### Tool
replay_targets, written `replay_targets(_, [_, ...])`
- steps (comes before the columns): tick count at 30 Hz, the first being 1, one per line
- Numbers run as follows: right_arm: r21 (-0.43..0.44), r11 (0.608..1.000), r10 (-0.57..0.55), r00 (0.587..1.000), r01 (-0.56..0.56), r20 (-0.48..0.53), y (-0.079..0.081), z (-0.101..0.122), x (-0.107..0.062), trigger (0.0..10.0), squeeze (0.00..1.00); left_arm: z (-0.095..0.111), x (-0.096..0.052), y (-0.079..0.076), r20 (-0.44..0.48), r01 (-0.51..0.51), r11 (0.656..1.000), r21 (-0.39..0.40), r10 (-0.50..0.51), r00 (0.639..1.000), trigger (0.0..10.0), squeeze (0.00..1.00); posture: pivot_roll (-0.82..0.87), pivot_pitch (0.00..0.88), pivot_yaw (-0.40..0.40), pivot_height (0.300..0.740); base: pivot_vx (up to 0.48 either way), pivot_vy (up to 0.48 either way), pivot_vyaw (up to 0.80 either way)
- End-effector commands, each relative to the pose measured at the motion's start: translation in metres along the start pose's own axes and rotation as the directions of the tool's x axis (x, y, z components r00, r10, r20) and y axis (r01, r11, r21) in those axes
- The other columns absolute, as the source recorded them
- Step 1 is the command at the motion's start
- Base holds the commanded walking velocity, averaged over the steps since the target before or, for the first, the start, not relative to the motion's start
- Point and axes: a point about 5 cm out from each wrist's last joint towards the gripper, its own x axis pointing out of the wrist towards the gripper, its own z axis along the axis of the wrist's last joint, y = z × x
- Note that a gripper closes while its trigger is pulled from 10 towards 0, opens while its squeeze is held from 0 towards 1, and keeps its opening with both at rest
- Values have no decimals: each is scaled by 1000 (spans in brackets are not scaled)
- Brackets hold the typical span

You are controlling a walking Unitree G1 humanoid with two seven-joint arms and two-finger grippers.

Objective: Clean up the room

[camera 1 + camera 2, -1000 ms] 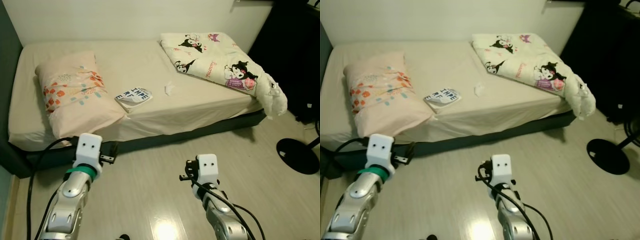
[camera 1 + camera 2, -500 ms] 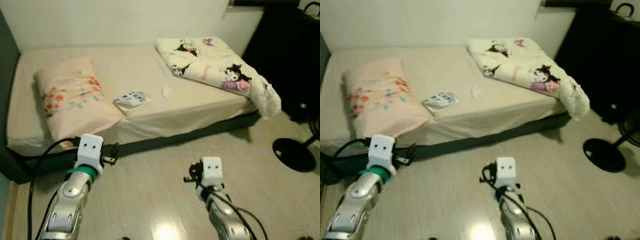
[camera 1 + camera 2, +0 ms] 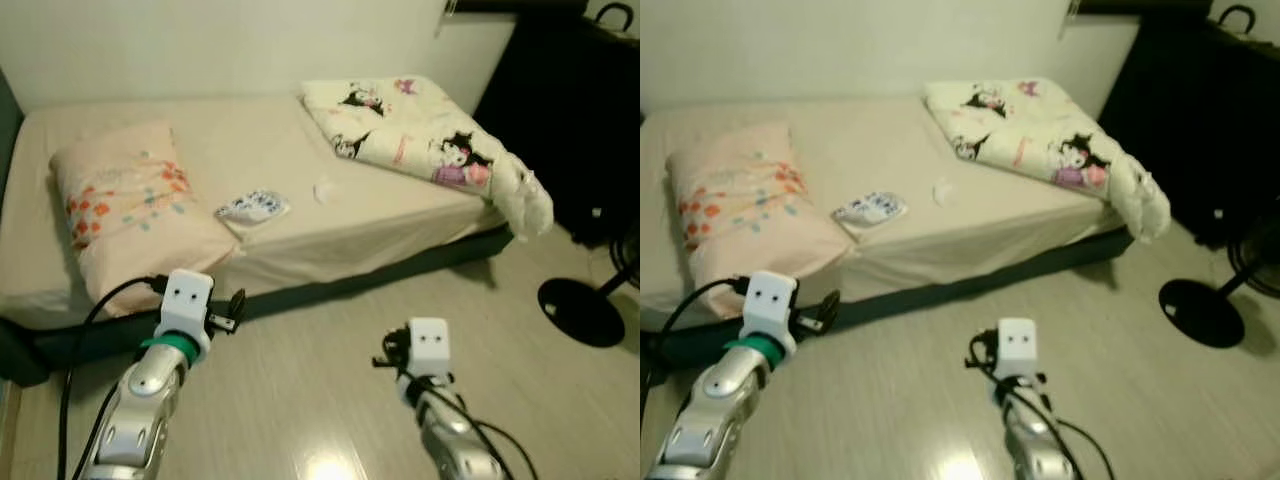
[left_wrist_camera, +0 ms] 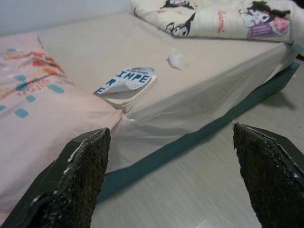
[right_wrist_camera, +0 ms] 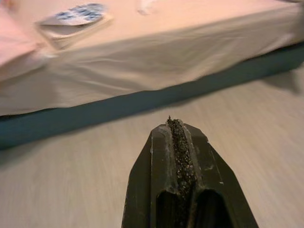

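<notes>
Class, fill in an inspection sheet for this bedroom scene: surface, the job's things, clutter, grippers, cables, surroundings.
Surface: bed with a cream sheet, pale wooden floor in front.
Job's things: book lying near the bed's front edge; crumpled tissue beside it, apart.
Clutter: floral pillow at the left; cartoon-print quilt folded at the right, one end drooping over the corner.
Grippers: left gripper open, aimed at the bed; right gripper shut, above the floor.
Cables: black cable looping along the left arm.
Surroundings: fan base on the floor, dark furniture at the right.
</notes>
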Motion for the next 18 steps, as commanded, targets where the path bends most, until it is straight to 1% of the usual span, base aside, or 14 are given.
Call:
replay_targets(1, [-2, 1000, 3, 1000, -3, -11, 2, -3, 0, 10000, 0, -4, -1, 0, -20, 2, 1000, -9, -2, 1000, 10000, 0, 151, 0, -28, 740, 262, 0, 0])
replay_targets(18, [8, 1000, -8, 1000, 8, -17, 2, -5, 0, 10000, 0, -4, -1, 1, -22, 17, 1000, -9, -17, 1000, 10000, 0, 154, 0, -25, 740, 267, 0, 0])
